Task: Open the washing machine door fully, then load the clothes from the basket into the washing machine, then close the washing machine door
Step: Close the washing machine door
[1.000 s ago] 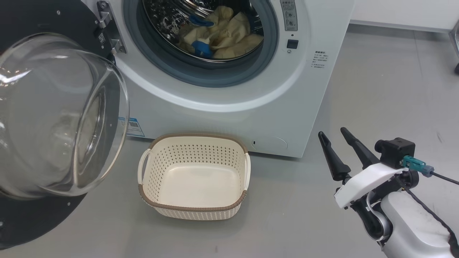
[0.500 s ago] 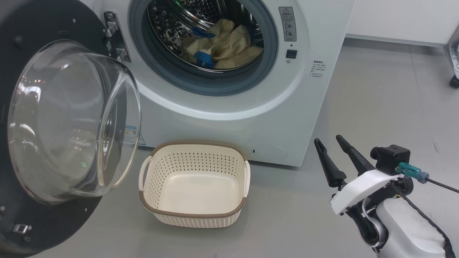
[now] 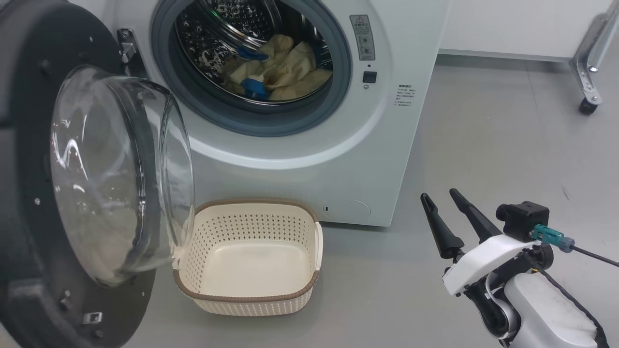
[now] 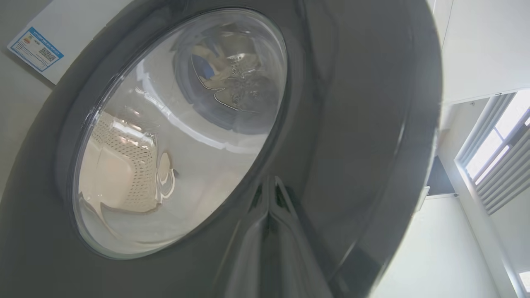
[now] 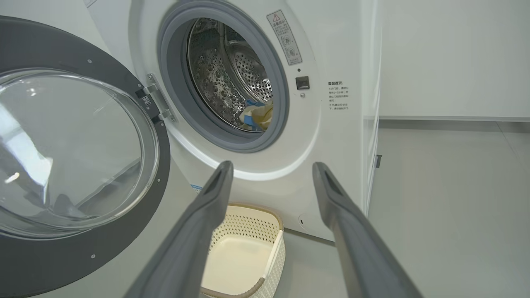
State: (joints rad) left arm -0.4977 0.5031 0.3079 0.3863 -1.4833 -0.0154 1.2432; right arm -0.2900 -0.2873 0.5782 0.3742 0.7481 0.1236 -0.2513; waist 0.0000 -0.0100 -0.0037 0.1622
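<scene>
From the head view you see the washing machine [image 3: 300, 159] with its door [image 3: 111, 179] swung out to the left, glass bowl bulging toward you. The clothes [image 3: 280, 72] lie heaped in the drum [image 3: 203, 48]. The basket [image 3: 251, 299] sits on the floor [image 3: 483, 145] just before the machine, its bare bottom showing. Your right gripper [image 3: 439, 194] hovers at lower right, well apart from the machine, jaws spread and holding nothing.

In the left wrist view your left gripper [image 4: 269, 184] has its fingers pressed together, gripping nothing, tips right at the door's glossy outer face. Whether they touch it you cannot tell.

In the right wrist view the two fingers stand wide apart with nothing between them, pointing at the machine's front, with the basket below.
</scene>
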